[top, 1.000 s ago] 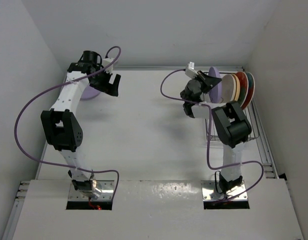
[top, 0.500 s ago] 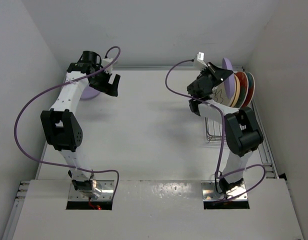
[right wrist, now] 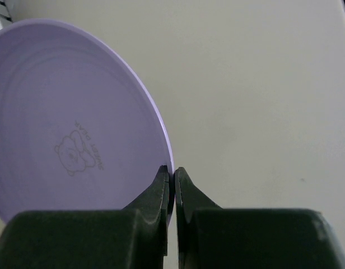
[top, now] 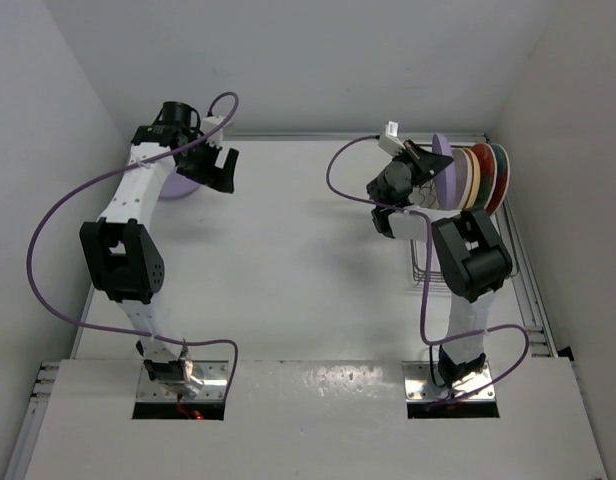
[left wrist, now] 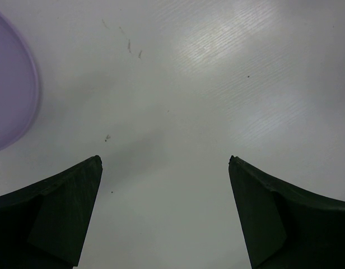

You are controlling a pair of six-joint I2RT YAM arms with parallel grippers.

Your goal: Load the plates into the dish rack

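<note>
**Lilac plate held on edge at the rack, another lying far left**

The white desk [top: 288, 260] carries everything. The rack [top: 419, 272] sits along its right side, and the right arm covers most of it. Only a few grey wires show at its near left corner.

Four plates stand on edge in the far part of the rack, packed close. From left to right they are a pale grey plate, a yellow plate [top: 469, 178], a red plate [top: 485, 172] and a teal plate.

Just left of the pale grey plate is the held lilac plate [top: 444, 172], upright and almost parallel to it. Whether its lower edge sits between the prongs cannot be told. In the right wrist view its underside [right wrist: 66, 134] shows a small printed bear mark.

The other lilac plate [top: 178, 187] lies flat at the far left of the desk, partly under the left arm. Its rim [left wrist: 10, 95] shows at the left edge of the left wrist view.

The right gripper [right wrist: 171, 171] is clenched on the rim of the held lilac plate. The left gripper [left wrist: 164, 159] is released, with its fingers wide apart above bare desk just right of the other lilac plate.
</note>
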